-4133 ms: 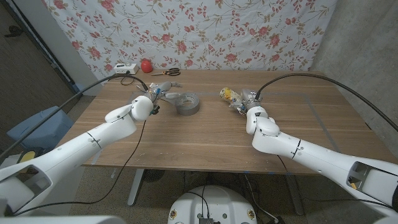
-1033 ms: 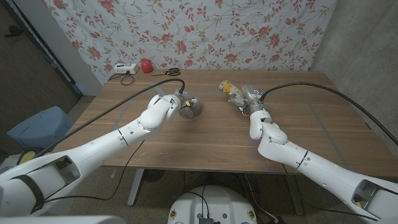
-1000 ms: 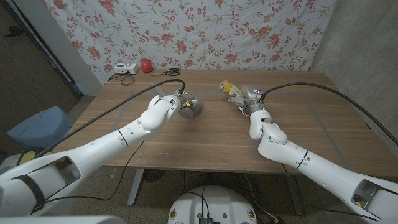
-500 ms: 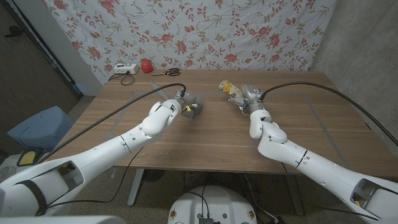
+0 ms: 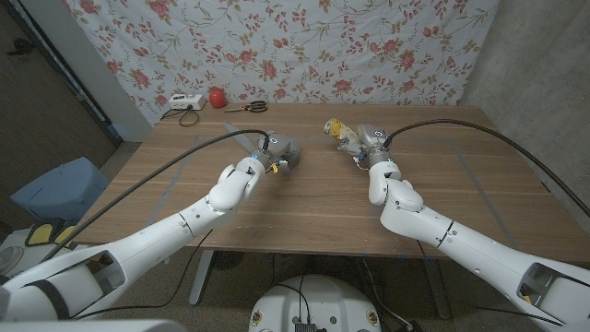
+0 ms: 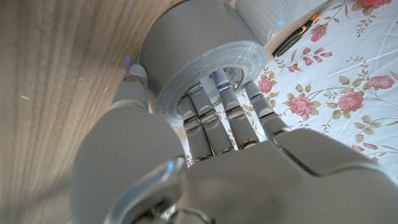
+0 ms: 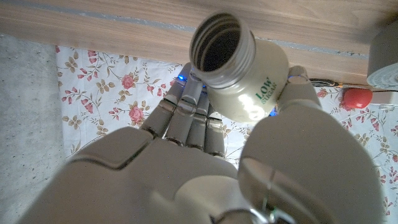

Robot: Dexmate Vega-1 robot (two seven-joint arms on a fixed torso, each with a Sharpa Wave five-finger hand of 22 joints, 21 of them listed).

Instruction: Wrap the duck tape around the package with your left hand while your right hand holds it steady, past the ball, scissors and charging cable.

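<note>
From the head view, a red ball (image 5: 217,96), a pair of scissors (image 5: 246,107) and a white charger with its cable (image 5: 182,103) are lying together at the far left of the tabletop (image 5: 304,198), well apart from both robot hands and not standing between them. The floral cloth (image 5: 295,46) is hanging behind. The left robot hand (image 5: 268,162) is reaching out over the middle of the tabletop and gripping the grey duck tape (image 5: 284,151) roll. The right robot hand (image 5: 371,148) is stretching toward the far side and holding the package (image 5: 339,132), a yellowish item at its fingertips, near the tabletop's back middle. Tape and package are sitting well apart.

In the left wrist view, the left robot hand (image 6: 205,155) is wrapping its fingers (image 6: 211,115) into the core of the duck tape (image 6: 199,59), with the thumb pressing the roll's outer side; the roll is being held close to the wood. The scissors' handle (image 6: 298,37) is showing beyond it against the cloth.

In the right wrist view, the right robot hand (image 7: 205,162) is clasping the package (image 7: 239,71), here a pale open-mouthed container printed "LOW SUGAR", between fingers (image 7: 186,112) and thumb. The ball (image 7: 356,98) is showing beyond, near the tabletop's edge.
</note>
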